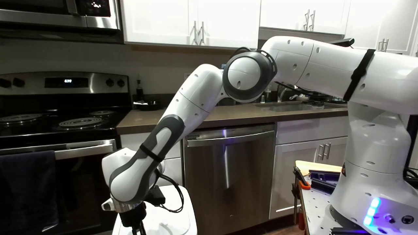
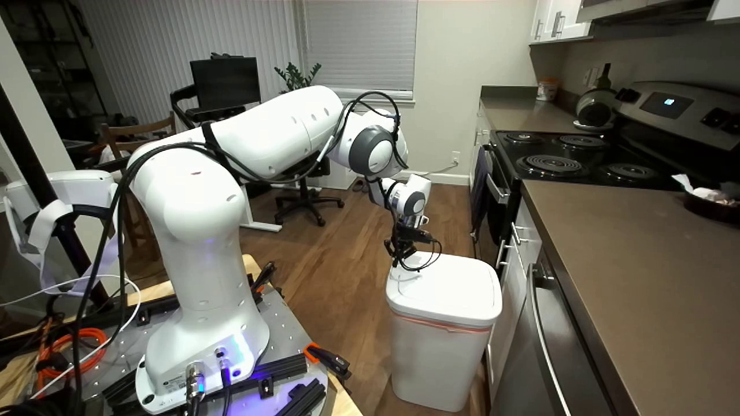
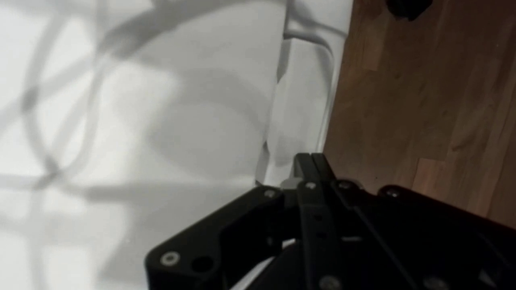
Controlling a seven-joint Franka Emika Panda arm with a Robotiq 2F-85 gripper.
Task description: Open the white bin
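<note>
The white bin (image 2: 436, 364) stands on the floor with its flat lid (image 2: 451, 289) down in an exterior view. Its white top also shows in an exterior view (image 1: 173, 212), partly behind the arm. In the wrist view the lid (image 3: 193, 121) fills the left side, with a raised white tab (image 3: 300, 100) set in a recess along its edge. My gripper (image 3: 311, 156) is shut with nothing between its fingers. It points down at the near end of the tab, at the bin's rim; I cannot tell whether it touches. The gripper shows dark above the lid's edge in an exterior view (image 2: 399, 260).
The steel dishwasher (image 1: 228, 176) and white cabinet drawers stand beside the bin. The stove (image 1: 58, 130) with a hanging dark towel (image 1: 27, 192) is behind the wrist. The robot's table (image 2: 289, 323) holds rails and clamps. Cables loop loosely at the wrist.
</note>
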